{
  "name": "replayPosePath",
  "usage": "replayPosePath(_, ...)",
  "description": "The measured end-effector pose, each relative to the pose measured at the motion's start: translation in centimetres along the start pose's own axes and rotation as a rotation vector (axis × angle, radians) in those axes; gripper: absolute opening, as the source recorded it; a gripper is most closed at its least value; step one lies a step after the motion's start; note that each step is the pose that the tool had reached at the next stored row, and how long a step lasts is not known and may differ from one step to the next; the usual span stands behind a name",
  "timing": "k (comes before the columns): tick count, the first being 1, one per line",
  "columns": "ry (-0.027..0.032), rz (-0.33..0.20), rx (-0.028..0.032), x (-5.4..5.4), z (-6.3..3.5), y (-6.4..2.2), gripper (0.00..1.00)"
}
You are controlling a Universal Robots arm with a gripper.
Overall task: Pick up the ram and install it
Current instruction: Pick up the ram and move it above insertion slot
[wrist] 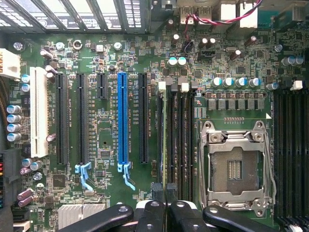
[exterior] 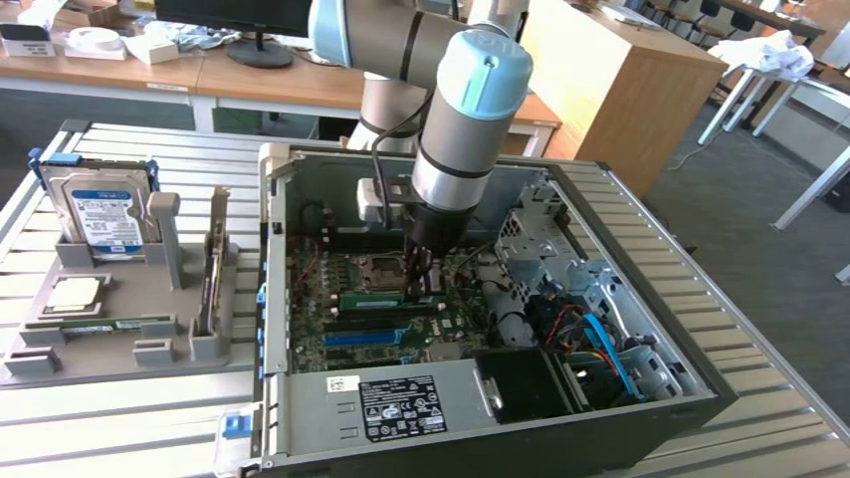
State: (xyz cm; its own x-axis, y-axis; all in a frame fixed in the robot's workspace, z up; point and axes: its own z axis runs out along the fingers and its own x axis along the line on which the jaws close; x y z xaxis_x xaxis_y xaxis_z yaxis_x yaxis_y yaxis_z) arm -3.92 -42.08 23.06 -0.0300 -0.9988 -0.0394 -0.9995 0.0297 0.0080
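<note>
Seating of the ram (wrist: 164, 140) is being attempted: it is standing edge-on in the slot beside the processor socket (wrist: 236, 169), with the pincer (wrist: 166, 208) closed together over one end. Pressure is best being applied squarely and straight down, without rocking.

Robotics lab or workshop, set up in an office-like room. Told by: robot arm (exterior: 465, 119) reaching into an open computer case (exterior: 638, 438) on a slatted metal table (exterior: 119, 428); grey parts holder (exterior: 119, 299) with a hard drive (exterior: 106, 214) near the table's edge at the exterior view's left; wooden desks (exterior: 266, 80) with a monitor stand (exterior: 259, 50) behind; grey carpet (exterior: 743, 189); bare motherboard (wrist: 104, 137) inside.
</note>
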Motion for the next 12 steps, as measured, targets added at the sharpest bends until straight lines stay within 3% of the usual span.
replayPosePath(12,-0.0003,0.0,-0.0016,-0.01,-0.12,-0.01,0.12)
